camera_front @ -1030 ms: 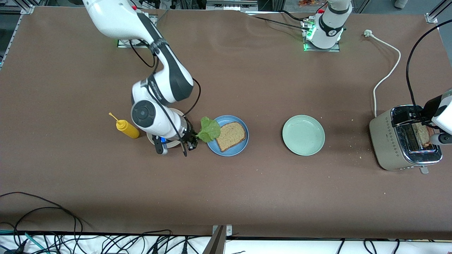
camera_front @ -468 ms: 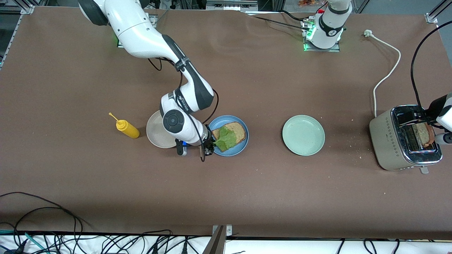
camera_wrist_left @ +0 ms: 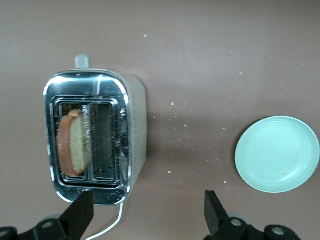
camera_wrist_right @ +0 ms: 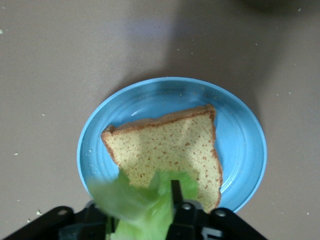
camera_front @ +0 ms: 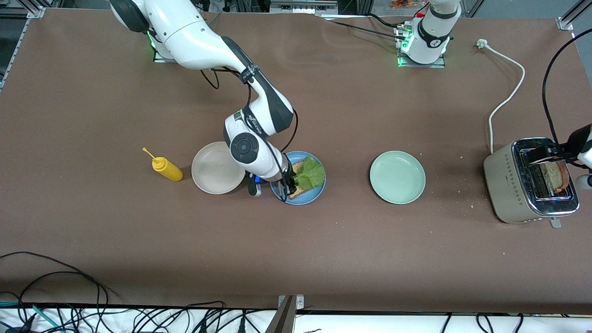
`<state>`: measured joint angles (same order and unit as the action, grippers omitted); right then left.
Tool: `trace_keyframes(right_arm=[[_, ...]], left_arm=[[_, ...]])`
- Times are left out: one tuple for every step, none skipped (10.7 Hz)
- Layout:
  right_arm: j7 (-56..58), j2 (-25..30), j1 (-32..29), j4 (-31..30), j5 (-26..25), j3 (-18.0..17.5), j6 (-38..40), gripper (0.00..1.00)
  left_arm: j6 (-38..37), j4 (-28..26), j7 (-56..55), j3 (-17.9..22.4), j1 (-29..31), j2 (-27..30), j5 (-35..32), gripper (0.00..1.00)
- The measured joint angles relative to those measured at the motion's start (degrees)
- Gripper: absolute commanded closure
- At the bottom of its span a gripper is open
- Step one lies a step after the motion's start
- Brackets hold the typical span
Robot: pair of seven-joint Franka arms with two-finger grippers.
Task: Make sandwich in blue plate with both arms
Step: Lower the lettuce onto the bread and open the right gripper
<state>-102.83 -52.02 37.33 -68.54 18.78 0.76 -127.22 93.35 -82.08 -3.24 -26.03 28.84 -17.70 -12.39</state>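
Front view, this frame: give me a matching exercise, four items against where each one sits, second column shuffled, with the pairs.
Things:
1. lettuce
2. second bread slice
3. mustard bottle
4. green plate

Places:
A. in the toaster
B. bare, between blue plate and toaster
C. over the bread on the blue plate
D. beside the beige plate, away from the right arm's gripper

Pairs: 1-C, 2-A, 3-D, 4-B

A brown bread slice [camera_wrist_right: 170,152] lies flat in the blue plate [camera_wrist_right: 240,130], ruffled green lettuce [camera_front: 311,174] over it.
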Motion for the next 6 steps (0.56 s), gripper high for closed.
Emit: trace_keyframes(right_arm=[[0.0,0.0,0.0,0.1,-1.8,0.1,0.1,0.00],[0.1,0.1,-0.1,0.2,-4.1,0.2,0.2,0.00],[0.1,0.2,-0.3,0.4,-5.7,0.3,0.3,0.00],[0.1,0.4,-0.4,0.6,-6.9,0.5,0.4,0.00],[0.2,1.0,-0.4,1.1,-8.8,0.9,1.5,0.00],[1.2,2.2,-0.5,1.7,-10.9,1.3,4.6,0.00]], left_arm=[[0.0,0.0,0.1,0.1,1.6,0.0,0.0,0.02],[0.4,0.0,0.3,0.3,3.3,-0.2,-0.1,0.00],[1.2,-0.1,0.4,0.4,5.1,-0.5,-0.1,0.00],[1.8,-0.1,0.4,0.4,6.6,-1.0,-0.1,0.01],[2.1,-0.1,0.4,0.4,7.9,-1.8,-0.1,0.02],[2.6,-0.2,0.4,0.4,8.8,-2.7,-0.1,0.02]])
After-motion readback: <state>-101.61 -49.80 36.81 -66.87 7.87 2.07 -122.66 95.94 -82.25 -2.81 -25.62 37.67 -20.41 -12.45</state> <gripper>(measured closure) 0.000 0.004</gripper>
